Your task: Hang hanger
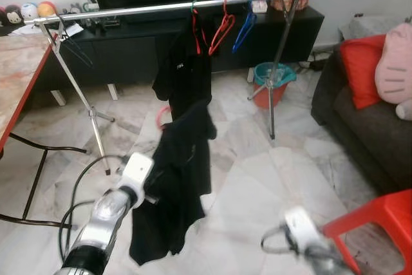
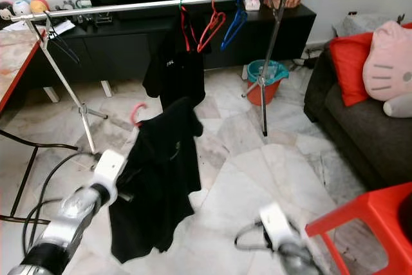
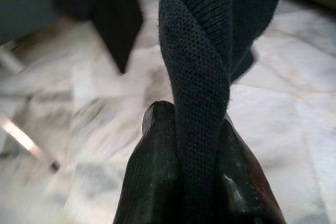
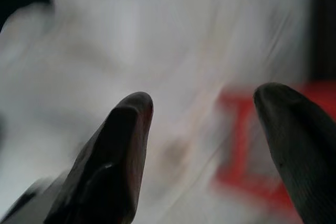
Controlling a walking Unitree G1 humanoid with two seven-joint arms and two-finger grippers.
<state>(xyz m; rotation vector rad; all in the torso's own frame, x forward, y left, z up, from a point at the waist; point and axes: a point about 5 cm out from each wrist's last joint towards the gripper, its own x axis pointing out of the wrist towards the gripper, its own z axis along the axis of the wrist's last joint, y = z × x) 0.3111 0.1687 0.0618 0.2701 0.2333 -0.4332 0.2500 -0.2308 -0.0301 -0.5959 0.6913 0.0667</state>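
Ahead, rail (image 1: 161, 8) with hung shirt (image 1: 183, 69); left gripper (image 3: 194, 182) clamping black garment (image 1: 177, 178), right gripper (image 4: 205, 129) apart.

Silver left arm (image 1: 103, 220) ended in a white wrist block, black cable looped beside it; right gripper (image 4: 202, 145) had two glossy black rounded fingers.

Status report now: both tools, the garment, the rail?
Left tool shut on black knit shirt with pink hanger hook. Right tool open, low. Silver rail ahead, not reached.
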